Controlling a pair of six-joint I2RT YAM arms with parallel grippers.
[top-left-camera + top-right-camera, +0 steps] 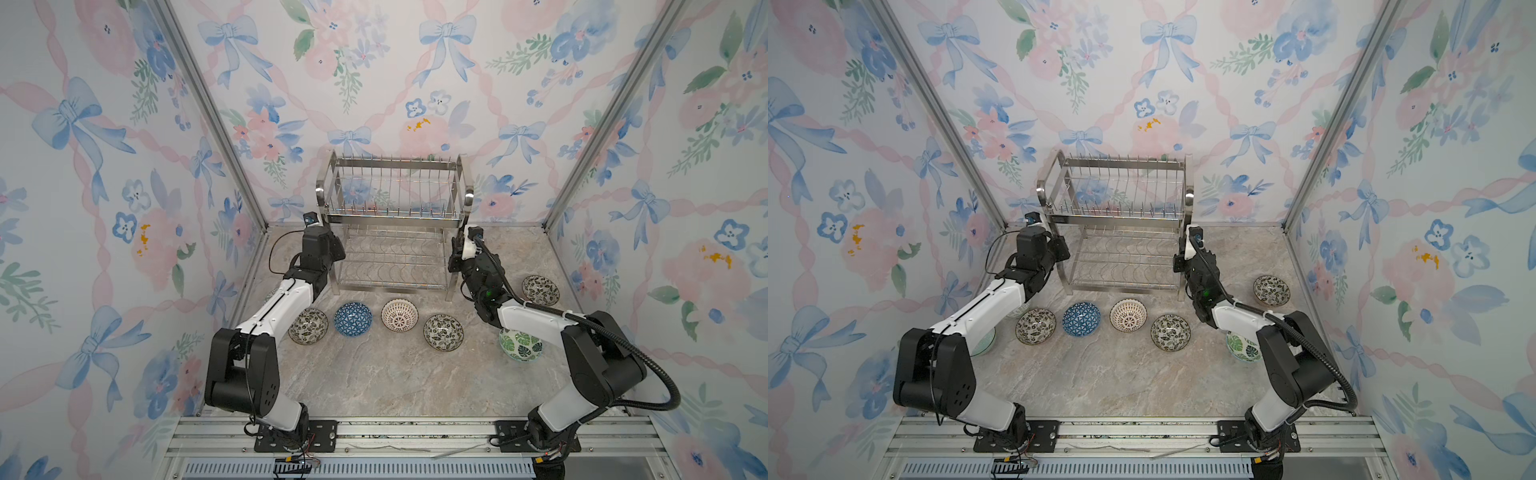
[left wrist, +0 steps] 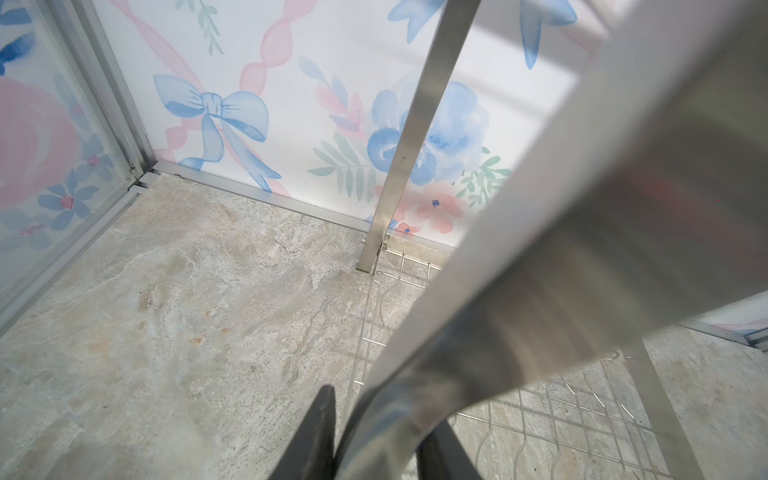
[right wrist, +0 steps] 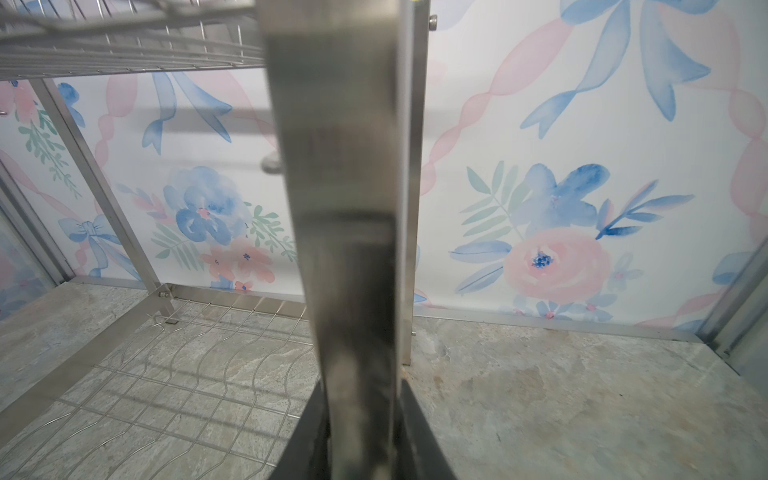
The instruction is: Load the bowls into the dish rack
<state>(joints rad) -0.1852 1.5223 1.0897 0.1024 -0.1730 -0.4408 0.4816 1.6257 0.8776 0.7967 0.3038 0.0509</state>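
Observation:
The steel dish rack [image 1: 392, 216] stands at the back wall with both tiers bare. My left gripper [image 1: 332, 246] is part open around the rack's left side bar [image 2: 582, 249], and the bar fills the space between its black fingers [image 2: 320, 432]. My right gripper [image 1: 457, 249] is shut on the right side bar [image 3: 340, 187]. Several bowls sit on the table in front of the rack: a black-white leafy one [image 1: 308, 326], a blue one [image 1: 353, 318], a cream lattice one [image 1: 399, 315] and a green leaf one [image 1: 519, 345] partly under my right arm.
Another leafy bowl [image 1: 540, 290] lies to the right of the rack near the side wall. A pale green bowl [image 1: 984, 343] shows partly under my left arm. Flowered walls close in the marble table [image 1: 395, 382] on three sides.

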